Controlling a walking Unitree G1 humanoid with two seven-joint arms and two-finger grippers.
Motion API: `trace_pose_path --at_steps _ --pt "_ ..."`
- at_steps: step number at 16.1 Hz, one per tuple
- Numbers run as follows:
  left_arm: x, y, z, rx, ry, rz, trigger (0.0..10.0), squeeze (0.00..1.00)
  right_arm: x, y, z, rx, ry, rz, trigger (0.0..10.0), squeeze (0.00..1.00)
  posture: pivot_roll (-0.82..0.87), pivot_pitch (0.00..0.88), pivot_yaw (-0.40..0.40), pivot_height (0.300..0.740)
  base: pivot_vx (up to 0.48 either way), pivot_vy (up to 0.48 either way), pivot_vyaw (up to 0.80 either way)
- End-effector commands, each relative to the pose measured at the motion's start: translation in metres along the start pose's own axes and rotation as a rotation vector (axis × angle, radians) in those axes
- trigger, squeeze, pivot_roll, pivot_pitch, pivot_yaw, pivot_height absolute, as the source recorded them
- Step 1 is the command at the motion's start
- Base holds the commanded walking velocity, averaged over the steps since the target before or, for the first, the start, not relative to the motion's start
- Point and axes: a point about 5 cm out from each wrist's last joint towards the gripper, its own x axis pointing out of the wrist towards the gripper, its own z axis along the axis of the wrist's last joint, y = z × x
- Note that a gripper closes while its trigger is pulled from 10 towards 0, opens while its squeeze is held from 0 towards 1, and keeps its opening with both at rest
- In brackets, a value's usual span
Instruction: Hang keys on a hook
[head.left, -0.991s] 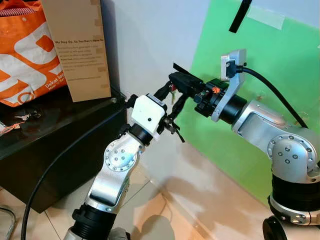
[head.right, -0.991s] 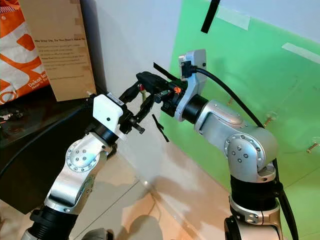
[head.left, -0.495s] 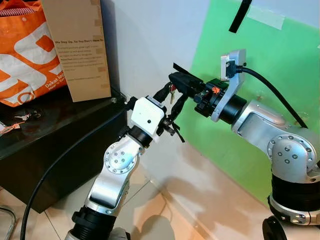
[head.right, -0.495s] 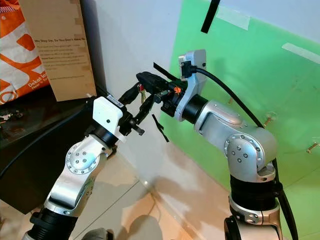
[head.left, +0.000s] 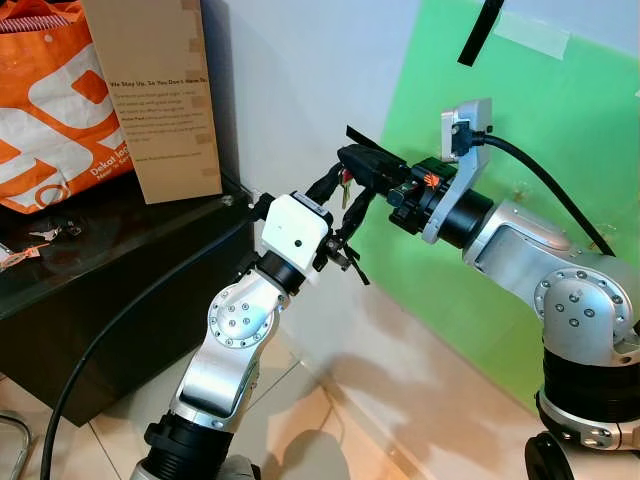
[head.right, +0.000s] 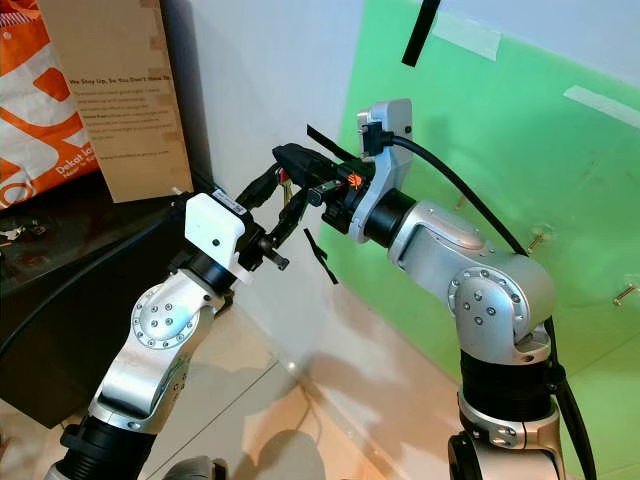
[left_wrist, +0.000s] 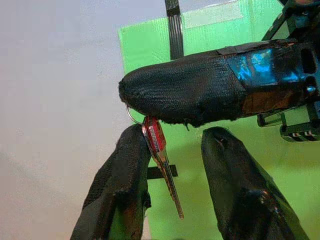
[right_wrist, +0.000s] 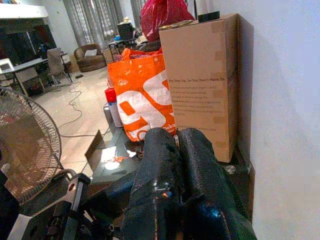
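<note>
Gripping keys: right gripper (left_wrist: 150, 107) pinched on key ring, red-headed key (left_wrist: 159, 150) dangling before green board (head.left: 520, 130).
Left gripper (left_wrist: 175, 165): fingers apart around key.
Hidden: ring mostly covered; hooks tiny.

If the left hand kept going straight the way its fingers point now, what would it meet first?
The red key and the right hand holding it: in the left wrist view the key hangs between the left hand's open fingers, with the right hand's fingers crossing just beyond. The green board lies behind; depth is unclear.
</note>
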Motion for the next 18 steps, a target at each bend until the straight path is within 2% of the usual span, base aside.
trace_pose_path --at_steps 1,3,6,7,10,16,18 --pt "0.0044 -0.0021 0.0091 0.021 -0.043 -0.012 8.2 0.0 0.0013 -0.0027 0.0056 -0.011 -0.01 -0.012 10.0 0.0 0.01 0.0 -0.106 0.74 0.0 0.0 0.0" --pt "0.0049 -0.0018 0.0091 0.023 -0.045 -0.013 4.9 0.0 0.0015 -0.0027 0.0057 -0.01 -0.011 -0.011 10.0 0.0 0.01 0.0 -0.106 0.74 0.0 0.0 0.0" --pt "0.0054 -0.0015 0.0091 0.022 -0.045 -0.013 4.5 0.0 0.0017 -0.0023 0.0059 -0.009 -0.012 -0.008 10.0 0.0 0.01 0.0 -0.106 0.74 0.0 0.0 0.0" --pt "0.0057 -0.0013 0.0093 0.023 -0.047 -0.013 4.0 0.0 0.0018 -0.0022 0.006 -0.009 -0.012 -0.007 10.0 0.0 0.01 0.0 -0.107 0.74 0.0 0.0 0.0" --pt "0.0065 -0.0009 0.01 0.026 -0.051 -0.014 3.3 0.0 0.0016 -0.0023 0.0058 -0.009 -0.011 -0.007 10.0 0.0 0.01 0.0 -0.106 0.74 0.0 0.0 0.0" --pt "0.0077 0.0021 0.0123 0.049 -0.06 -0.015 3.4 0.0 0.0013 -0.003 0.0042 -0.008 -0.007 -0.01 10.0 0.0 0.02 0.0 -0.104 0.74 0.0 0.0 0.0" --pt "0.0078 0.0034 0.0138 0.057 -0.063 -0.022 2.8 0.0 0.0014 -0.0032 0.0035 -0.006 -0.007 -0.012 10.0 0.0 0.02 0.0 -0.1 0.74 0.0 0.0 0.0"
